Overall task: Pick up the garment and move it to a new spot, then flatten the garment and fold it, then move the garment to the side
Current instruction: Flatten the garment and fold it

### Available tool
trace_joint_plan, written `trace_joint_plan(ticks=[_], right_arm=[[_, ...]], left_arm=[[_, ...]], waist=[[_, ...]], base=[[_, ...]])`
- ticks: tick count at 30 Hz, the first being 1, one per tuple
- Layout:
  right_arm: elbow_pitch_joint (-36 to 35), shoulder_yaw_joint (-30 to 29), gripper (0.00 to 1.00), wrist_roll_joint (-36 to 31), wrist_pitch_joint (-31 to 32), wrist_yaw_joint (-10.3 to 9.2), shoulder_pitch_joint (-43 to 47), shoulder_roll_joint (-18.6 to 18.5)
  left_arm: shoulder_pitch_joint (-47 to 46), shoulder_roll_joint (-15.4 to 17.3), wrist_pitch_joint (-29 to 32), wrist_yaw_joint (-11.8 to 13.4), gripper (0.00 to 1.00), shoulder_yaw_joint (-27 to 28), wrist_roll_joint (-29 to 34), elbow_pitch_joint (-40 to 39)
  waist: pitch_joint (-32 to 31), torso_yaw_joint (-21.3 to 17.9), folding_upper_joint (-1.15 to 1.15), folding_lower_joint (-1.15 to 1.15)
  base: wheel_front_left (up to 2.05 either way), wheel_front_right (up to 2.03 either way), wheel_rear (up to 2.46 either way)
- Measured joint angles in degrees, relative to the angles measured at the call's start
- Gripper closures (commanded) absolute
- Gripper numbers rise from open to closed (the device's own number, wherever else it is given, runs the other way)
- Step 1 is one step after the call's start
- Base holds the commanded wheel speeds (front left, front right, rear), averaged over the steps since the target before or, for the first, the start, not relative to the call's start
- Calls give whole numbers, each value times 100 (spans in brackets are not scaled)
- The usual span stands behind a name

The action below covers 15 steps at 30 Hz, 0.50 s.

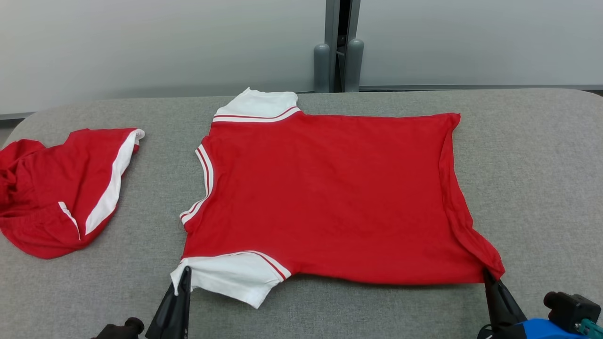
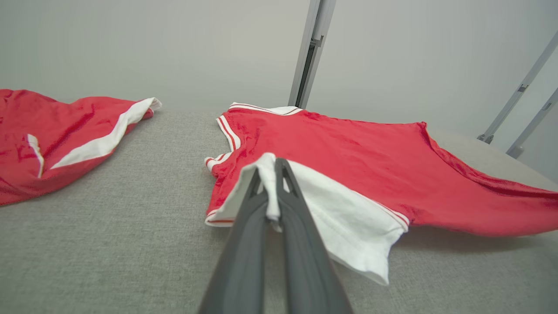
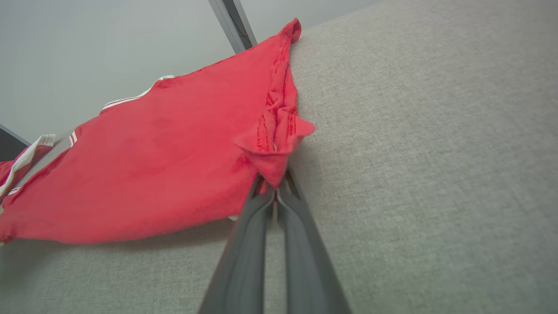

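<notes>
Grey table [image 1: 541, 165] holds the red shirt [image 1: 330, 197] spread nearly flat at its middle. Its near white sleeve [image 1: 231, 278] is clamped in the left gripper [image 1: 186, 275], its near hem corner [image 1: 492, 264] in the right gripper [image 1: 487, 275]. Folding and moving aside look still to do.

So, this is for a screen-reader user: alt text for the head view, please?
A red shirt with white sleeves lies spread on a grey table; the left hand pinches its near sleeve, the right hand its hem corner. Another red garment lies crumpled at left.

no readable text, labels, brands or numbers anywhere
</notes>
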Motion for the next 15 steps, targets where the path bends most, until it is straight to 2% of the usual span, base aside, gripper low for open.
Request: trace_joint_plan(ticks=[15], right_arm=[[166,100,100,31,192,0,-644,-62]], left_arm=[[-827,203,0,-51,100,-75,170,422]], waist=[[257,-149,0,0]], base=[[0,0,0]])
